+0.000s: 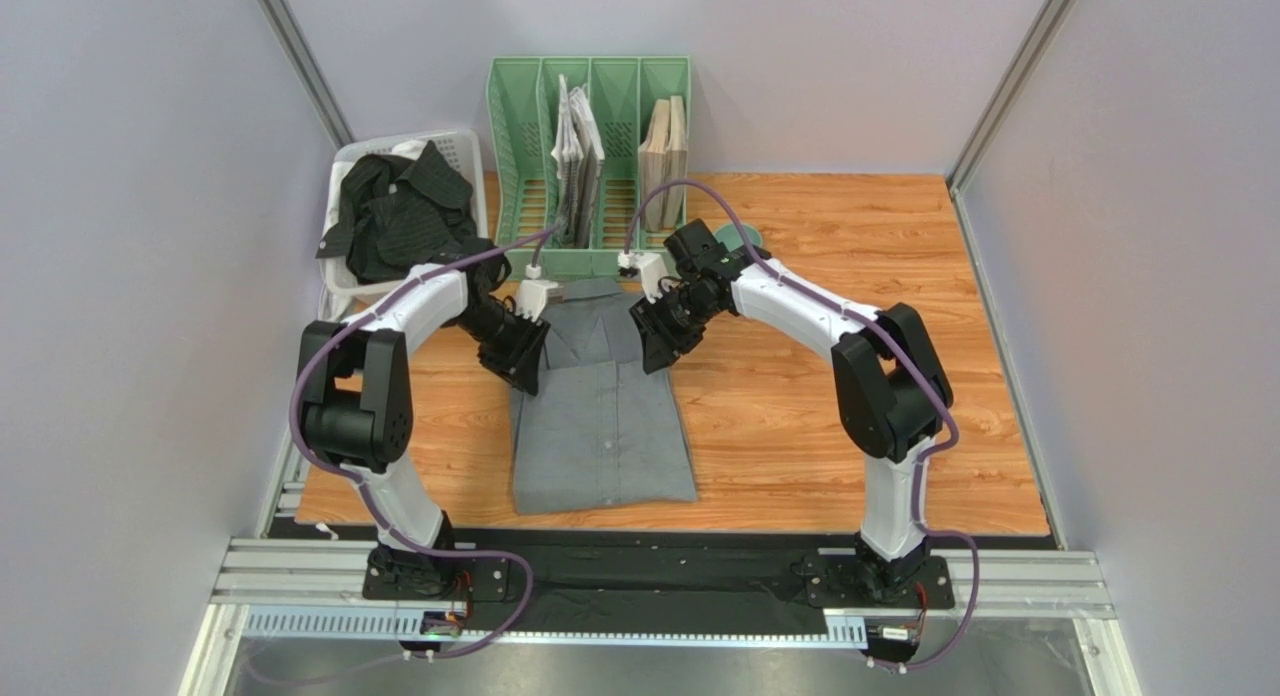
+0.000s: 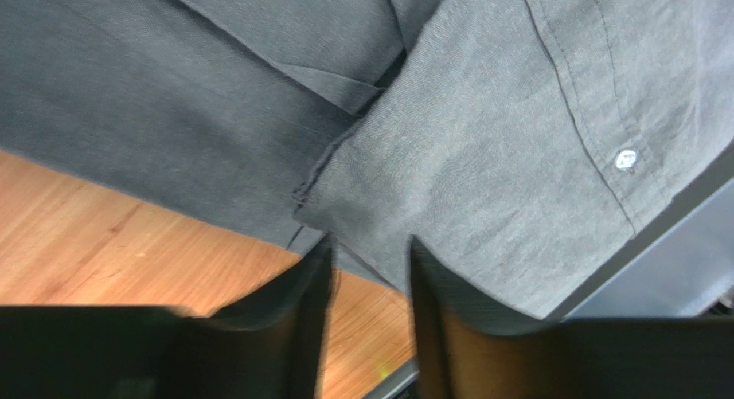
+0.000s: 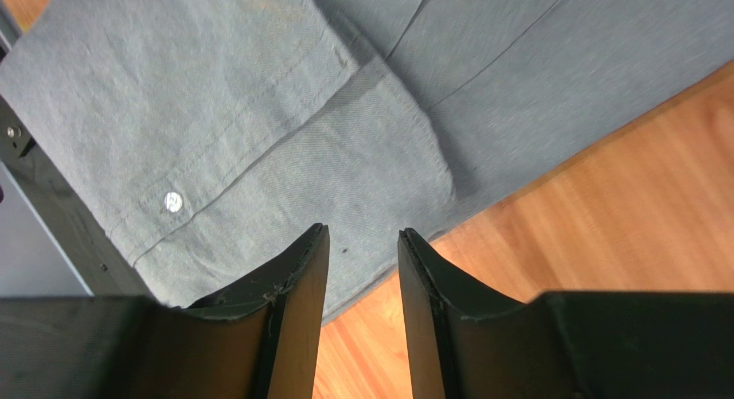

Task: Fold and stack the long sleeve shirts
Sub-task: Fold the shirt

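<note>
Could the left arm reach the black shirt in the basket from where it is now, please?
Probably yes: the black shirt lies just beyond the left gripper, with nothing between them.

Wooden table [image 1: 842,411] bears grey shirt [image 1: 601,426]; green rack [image 1: 519,149]; white basket [image 1: 455,137].

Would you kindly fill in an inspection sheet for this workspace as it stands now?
Surface: wood-grain table, no spills seen.
Job's things: grey shirt lies flat at the centre, button front up, sides folded in; black shirt is crumpled in the white basket at the far left.
Clutter: green file rack at the far edge, papers in two slots.
Grippers: left gripper and right gripper are at the grey shirt's left and right sides, about midway, jaws apart, nothing pinched.
Cables: purple cables run along both arms, no snag seen.
Surroundings: grey walls on three sides; metal rail at the near edge.
</note>
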Robot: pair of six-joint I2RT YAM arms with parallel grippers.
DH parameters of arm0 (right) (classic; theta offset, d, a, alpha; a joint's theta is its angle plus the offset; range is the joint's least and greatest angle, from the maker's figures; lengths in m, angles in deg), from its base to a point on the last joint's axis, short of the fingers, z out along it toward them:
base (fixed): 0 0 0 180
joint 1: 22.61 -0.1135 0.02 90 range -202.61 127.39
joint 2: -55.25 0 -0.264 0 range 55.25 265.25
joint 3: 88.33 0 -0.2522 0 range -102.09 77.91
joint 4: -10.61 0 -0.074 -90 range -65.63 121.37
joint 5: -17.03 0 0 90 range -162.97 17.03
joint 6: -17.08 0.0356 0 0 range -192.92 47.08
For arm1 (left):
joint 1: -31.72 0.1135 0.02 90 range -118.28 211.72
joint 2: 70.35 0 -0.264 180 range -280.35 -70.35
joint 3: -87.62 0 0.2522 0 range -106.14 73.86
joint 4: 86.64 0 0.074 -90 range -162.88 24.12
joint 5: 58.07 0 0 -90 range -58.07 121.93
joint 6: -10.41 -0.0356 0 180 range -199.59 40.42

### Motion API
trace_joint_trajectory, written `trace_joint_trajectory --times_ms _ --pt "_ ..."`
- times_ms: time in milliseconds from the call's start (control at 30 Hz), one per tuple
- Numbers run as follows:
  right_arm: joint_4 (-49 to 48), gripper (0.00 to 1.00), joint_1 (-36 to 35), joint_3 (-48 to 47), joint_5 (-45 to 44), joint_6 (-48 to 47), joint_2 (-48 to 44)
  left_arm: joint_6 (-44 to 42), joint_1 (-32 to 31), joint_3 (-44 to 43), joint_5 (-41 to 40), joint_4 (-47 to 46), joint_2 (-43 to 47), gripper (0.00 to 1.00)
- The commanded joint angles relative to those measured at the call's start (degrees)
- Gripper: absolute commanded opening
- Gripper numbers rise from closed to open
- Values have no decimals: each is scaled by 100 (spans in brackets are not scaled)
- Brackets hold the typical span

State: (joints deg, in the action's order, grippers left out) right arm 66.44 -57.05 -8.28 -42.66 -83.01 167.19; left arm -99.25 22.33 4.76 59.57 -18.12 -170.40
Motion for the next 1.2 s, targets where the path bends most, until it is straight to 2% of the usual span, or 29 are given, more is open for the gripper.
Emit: trace_joint_trajectory --times_ms 0,67,100,133,367,500,533,567,633,667,733,933,1067,1167 --pt "-531 41 -37 -442 -331 85 82 -116 -19 28 391 332 -102 25" --pt "-707 41 -46 -547 -429 173 213 -178 -19 37 374 482 -94 13" --pt "-839 41 -54 -600 -481 191 275 -205 -19 72 339 578 2 4" --pt "-884 41 -72 -731 -534 209 354 -222 -19 168 304 614 73 1" --pt "-1261 37 -353 -926 -1219 192 917 -249 16 432 -495 597 460 0" --pt "-1420 37 -432 -768 -1693 95 1014 -319 69 494 -348 492 644 0" --pt "-1446 37 -450 -724 -1764 112 1005 -363 60 468 -129 500 679 5" --pt "-1508 36 -441 -689 -1826 104 996 -354 60 442 -58 474 723 23" --pt "-1508 35 -459 -618 -1958 68 1014 -372 60 397 144 430 733 39" --pt "-1456 34 -459 -609 -2010 51 1023 -337 60 363 311 369 733 52" --pt "-1385 33 -476 -574 -2098 42 1049 -354 69 248 531 342 610 58" --pt "-1297 31 -476 -302 -2239 42 979 -231 69 -59 576 246 -58 59" --pt "-1297 31 -485 -83 -2283 68 882 -144 60 -147 497 184 -330 49" --pt "-1289 31 -485 32 -2336 77 812 -56 69 -130 322 140 -392 48"
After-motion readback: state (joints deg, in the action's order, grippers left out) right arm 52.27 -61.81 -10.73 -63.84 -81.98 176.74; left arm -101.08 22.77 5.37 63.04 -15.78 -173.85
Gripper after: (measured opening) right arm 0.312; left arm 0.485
